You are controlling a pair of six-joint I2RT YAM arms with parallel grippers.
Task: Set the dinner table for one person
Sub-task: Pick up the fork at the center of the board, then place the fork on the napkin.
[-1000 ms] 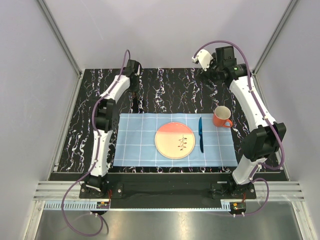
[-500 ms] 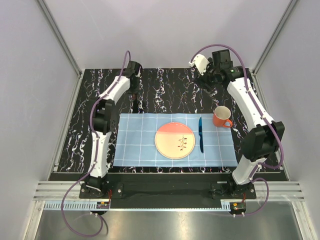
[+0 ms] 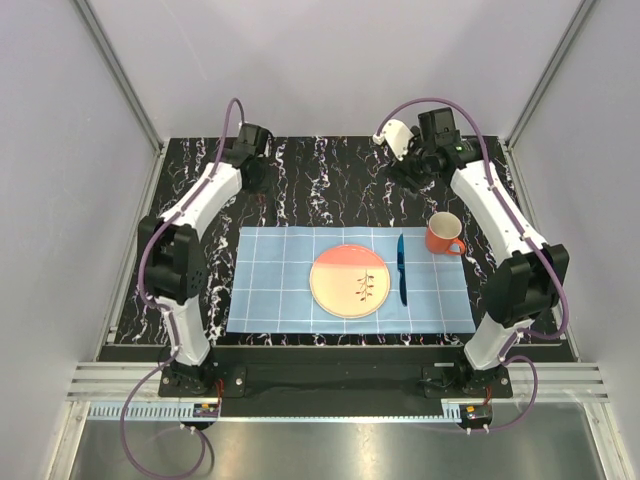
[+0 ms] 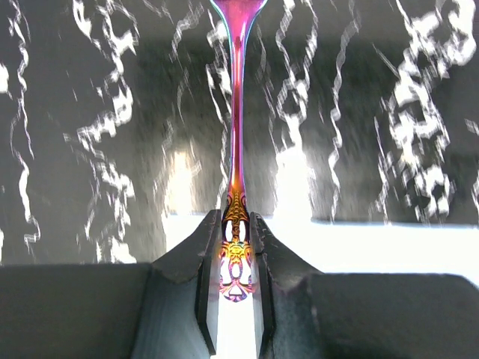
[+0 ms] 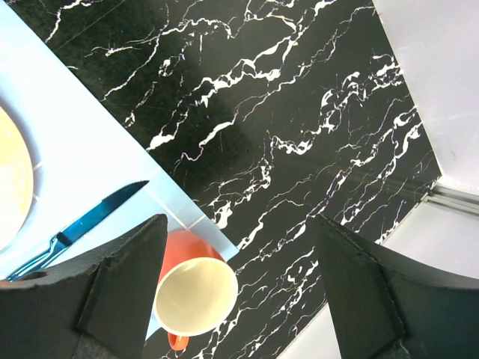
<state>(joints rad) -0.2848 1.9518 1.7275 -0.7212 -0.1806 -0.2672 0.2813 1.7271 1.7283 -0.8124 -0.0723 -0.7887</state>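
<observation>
My left gripper is shut on the ornate end of an iridescent utensil handle; its head runs out of the top of the left wrist view. In the top view this gripper hangs over the back left of the dinner table. A light-blue checked mat holds a pink and cream plate, with a blue knife to its right. An orange mug stands at the mat's back right corner. My right gripper is open and empty, high above the bare table, behind and to the left of the mug.
White walls and metal rails close in the table at the back and sides. The right wrist view shows the table's right edge, the knife and the rim of the plate.
The left arm's elbow has swung out to the left, and its gripper has risen and shifted slightly left with the utensil. The right gripper has moved a little leftward, still open.
</observation>
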